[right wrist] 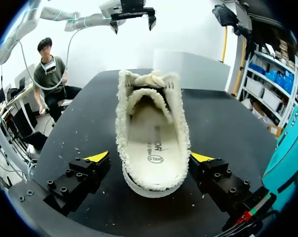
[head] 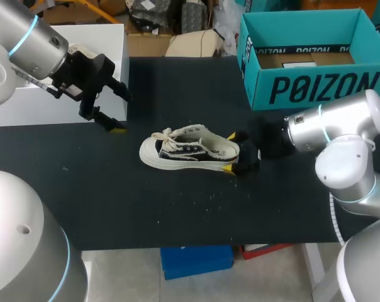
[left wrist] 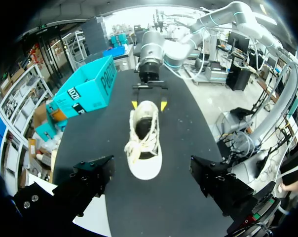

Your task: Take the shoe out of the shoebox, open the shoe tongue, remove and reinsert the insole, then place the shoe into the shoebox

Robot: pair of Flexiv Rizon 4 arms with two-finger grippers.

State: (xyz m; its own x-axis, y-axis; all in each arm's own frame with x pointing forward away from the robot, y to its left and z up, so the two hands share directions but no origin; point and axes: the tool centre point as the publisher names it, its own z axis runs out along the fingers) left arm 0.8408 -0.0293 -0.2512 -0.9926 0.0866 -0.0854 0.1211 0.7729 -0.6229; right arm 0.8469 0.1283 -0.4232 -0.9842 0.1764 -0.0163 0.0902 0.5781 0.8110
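A cream low-top shoe [head: 189, 151] with black side panels lies on the black table [head: 177, 207], toe to the left. My right gripper [head: 235, 153] stands open at its heel, one yellow-tipped finger on each side. In the right wrist view the shoe [right wrist: 151, 113] points away between the fingertips [right wrist: 98, 157]; its insole [right wrist: 153, 143] lies inside, and the tongue [right wrist: 149, 80] is bunched at the front. My left gripper [head: 121, 112] hangs open above the table's left edge, apart from the shoe [left wrist: 144, 143]. The teal shoebox [head: 316, 88] stands open at the back right.
A white box [head: 108, 38] stands at the back left, under my left arm. Small pale crumbs lie scattered on the table in front of the shoe. In the left wrist view the shoebox [left wrist: 87, 91] stands beside my right gripper [left wrist: 149, 104].
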